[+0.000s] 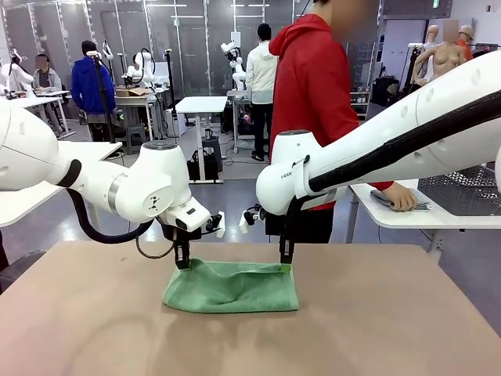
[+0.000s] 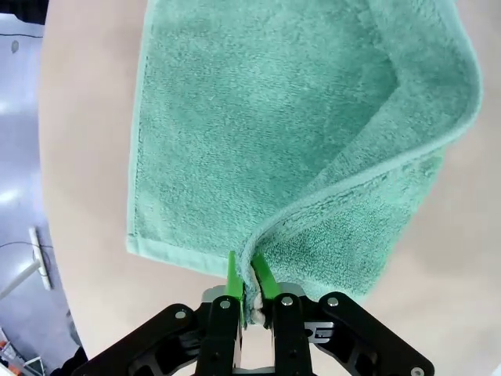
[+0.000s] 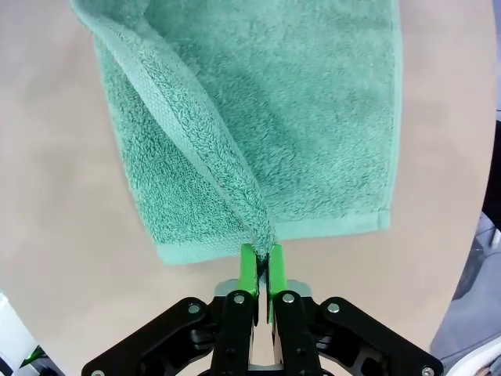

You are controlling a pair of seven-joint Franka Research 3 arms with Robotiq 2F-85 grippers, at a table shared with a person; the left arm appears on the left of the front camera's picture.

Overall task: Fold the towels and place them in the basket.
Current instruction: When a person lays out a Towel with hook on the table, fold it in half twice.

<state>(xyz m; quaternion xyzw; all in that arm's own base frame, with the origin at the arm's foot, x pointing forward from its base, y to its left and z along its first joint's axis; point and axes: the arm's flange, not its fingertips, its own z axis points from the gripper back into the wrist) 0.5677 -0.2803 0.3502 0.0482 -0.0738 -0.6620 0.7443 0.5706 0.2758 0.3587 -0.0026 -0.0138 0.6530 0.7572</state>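
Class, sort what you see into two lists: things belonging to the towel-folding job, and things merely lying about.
Belongs to the job: mint green towel; left gripper and right gripper, each pinching a corner; mesh basket on the side table.
Lying about: white table far behind; black bag beneath it.

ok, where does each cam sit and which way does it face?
Front: between the arms, facing the person across the table; left gripper and right gripper pinch the mint green towel.
Left wrist: looks down its green pads onto the towel.
Right wrist: same, own pads.
All share the towel and table.
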